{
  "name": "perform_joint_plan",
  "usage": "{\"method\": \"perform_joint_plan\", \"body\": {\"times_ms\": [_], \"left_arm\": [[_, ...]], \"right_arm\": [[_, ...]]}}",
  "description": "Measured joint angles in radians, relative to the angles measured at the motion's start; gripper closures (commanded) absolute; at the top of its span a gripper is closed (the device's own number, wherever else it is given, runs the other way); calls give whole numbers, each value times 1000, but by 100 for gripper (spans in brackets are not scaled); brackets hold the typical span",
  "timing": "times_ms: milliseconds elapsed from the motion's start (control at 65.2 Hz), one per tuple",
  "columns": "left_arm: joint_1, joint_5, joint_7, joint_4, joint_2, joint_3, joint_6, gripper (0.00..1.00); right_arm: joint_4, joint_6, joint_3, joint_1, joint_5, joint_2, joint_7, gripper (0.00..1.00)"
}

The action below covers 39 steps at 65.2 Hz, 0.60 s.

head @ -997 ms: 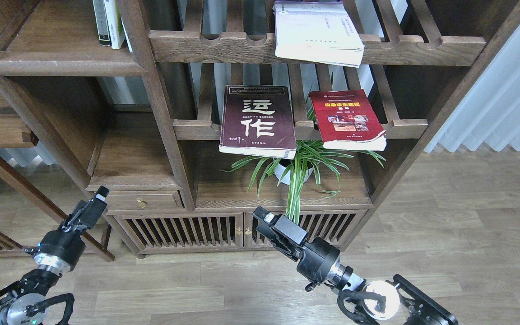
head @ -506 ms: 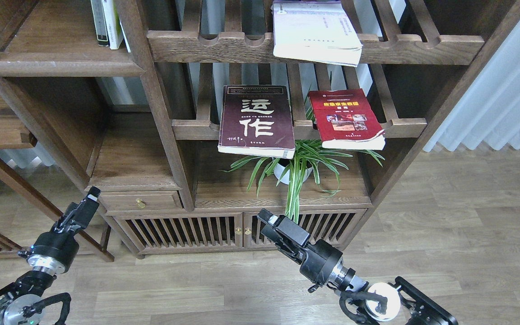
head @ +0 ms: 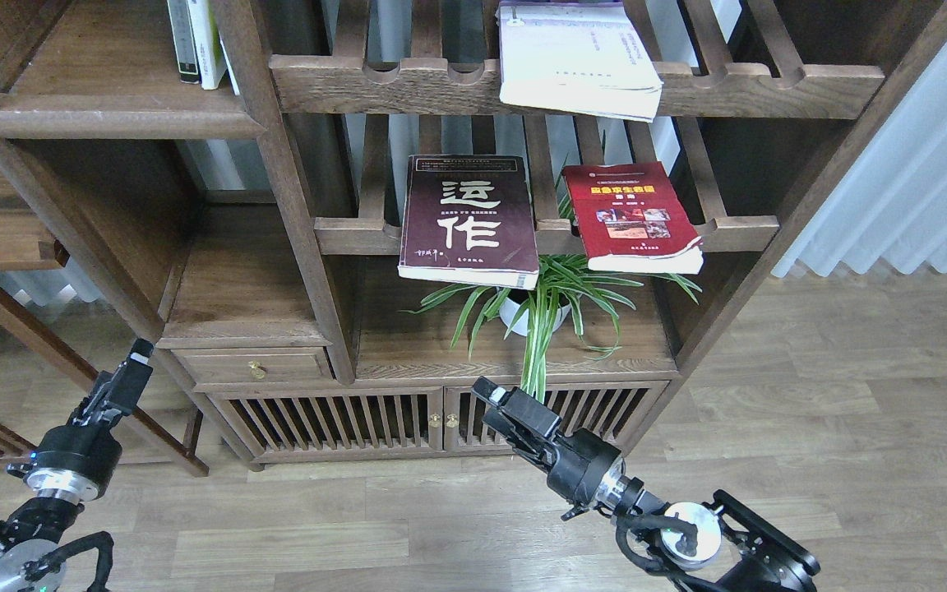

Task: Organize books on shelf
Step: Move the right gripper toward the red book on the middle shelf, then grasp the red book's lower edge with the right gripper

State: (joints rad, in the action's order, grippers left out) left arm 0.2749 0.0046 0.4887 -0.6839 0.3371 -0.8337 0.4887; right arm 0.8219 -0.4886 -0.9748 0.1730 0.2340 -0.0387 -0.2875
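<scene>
Books, maroon (head: 468, 219) and red (head: 636, 218), lie flat on the slatted rack, up beyond the nearer right hand (head: 496, 397), whose opening I cannot tell.

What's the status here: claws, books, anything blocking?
Left claw and right claw low, empty, state unclear. Dark maroon paperback and bright red paperback flat on slatted rack. Green potted plant beneath.

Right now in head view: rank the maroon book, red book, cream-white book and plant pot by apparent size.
1. cream-white book and maroon book: similar, won't rank; the cream one is cut off by the frame.
2. red book.
3. plant pot, mostly hidden by leaves.
</scene>
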Motion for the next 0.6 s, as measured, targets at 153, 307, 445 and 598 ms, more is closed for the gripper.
{"method": "perform_joint_plan", "body": {"times_ms": [153, 307, 445, 598], "left_arm": [[-6, 0, 0, 13, 3, -3, 0, 0], [-4, 0, 0, 21, 3, -7, 0, 0], [-1, 0, 0, 22, 3, -12, 0, 0], [-1, 0, 0, 23, 3, -19, 0, 0]], "right_arm": [[-27, 0, -30, 29, 9, -10, 0, 0], [-31, 0, -41, 65, 10, -38, -3, 0], [-46, 0, -55, 95, 13, -45, 8, 1], [-88, 0, -138, 146, 16, -38, 58, 1]]}}
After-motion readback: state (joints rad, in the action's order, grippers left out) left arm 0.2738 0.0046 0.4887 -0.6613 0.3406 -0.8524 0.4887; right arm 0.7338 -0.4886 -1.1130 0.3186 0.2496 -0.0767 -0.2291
